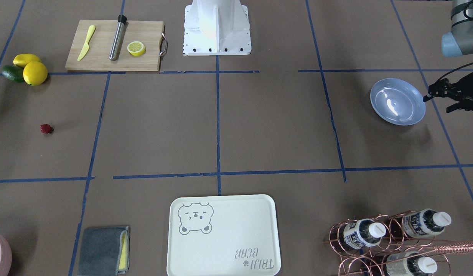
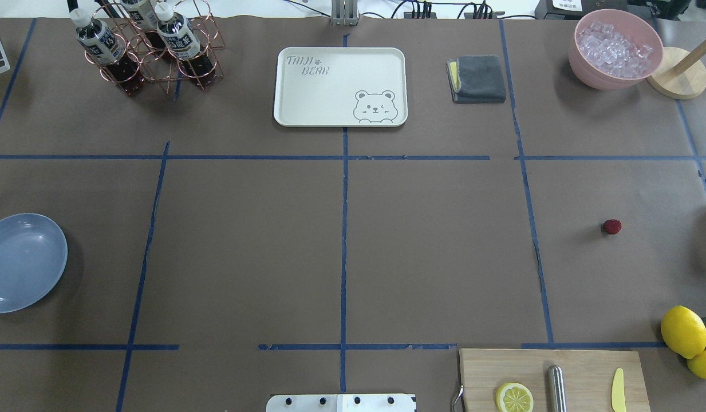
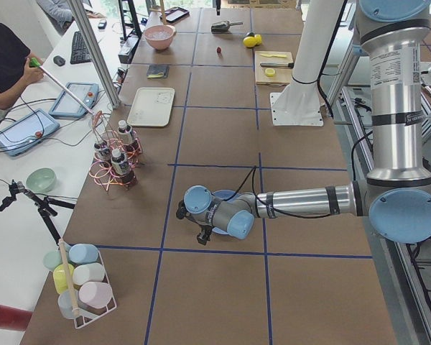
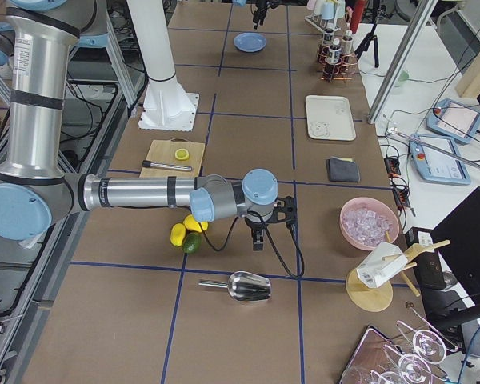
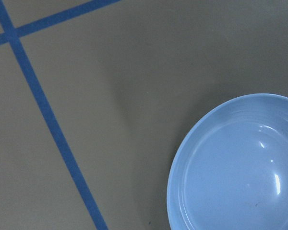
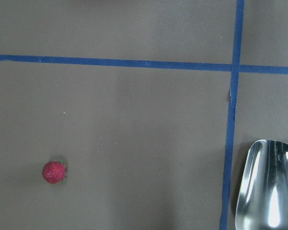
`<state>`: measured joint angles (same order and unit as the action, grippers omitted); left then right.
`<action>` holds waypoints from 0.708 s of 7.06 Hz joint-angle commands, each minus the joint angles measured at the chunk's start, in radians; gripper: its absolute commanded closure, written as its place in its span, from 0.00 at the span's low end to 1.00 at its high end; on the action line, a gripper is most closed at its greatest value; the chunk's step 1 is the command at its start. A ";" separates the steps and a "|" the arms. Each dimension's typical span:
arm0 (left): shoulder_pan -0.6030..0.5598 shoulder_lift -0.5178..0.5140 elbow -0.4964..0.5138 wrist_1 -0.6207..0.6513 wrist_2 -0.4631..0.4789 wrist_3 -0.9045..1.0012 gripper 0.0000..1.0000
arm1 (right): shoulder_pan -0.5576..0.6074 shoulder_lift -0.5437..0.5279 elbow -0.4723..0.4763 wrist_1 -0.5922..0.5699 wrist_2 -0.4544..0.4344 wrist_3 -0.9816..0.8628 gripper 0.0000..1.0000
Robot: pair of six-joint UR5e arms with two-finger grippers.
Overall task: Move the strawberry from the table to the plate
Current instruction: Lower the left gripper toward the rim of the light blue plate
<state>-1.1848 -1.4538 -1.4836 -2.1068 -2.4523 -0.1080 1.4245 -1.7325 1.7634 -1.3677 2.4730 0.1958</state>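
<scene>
Strawberry [image 2: 611,226] lot, by size: bench [image 2: 433,257], brown paper gridded with blue tape; plate [image 2: 20,263], round, glossy light blue, at the bench's far left edge. Left pincer [image 1: 439,102] just beside the plate's rim, right pincer [image 4: 256,238] hanging over the bench's right end near the lemons [image 2: 683,331]; both are wide open. Strawberry, small and dark red, lies alone on the bench's right half, between lemons and ice bowl [image 2: 616,48], well apart from the plate, held by neither pincer.
</scene>
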 commanded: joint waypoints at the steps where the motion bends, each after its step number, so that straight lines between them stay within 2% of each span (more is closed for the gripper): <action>1: 0.039 -0.023 0.029 -0.015 0.058 -0.065 0.01 | -0.001 -0.002 -0.005 0.062 0.004 -0.009 0.00; 3: 0.045 -0.026 0.039 -0.013 0.059 -0.064 0.18 | -0.003 -0.002 -0.007 0.064 0.006 -0.003 0.00; 5: 0.053 -0.026 0.040 -0.013 0.059 -0.067 0.19 | -0.004 0.002 -0.010 0.061 0.010 0.011 0.00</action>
<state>-1.1380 -1.4798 -1.4453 -2.1204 -2.3936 -0.1731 1.4217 -1.7331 1.7556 -1.3055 2.4800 0.1967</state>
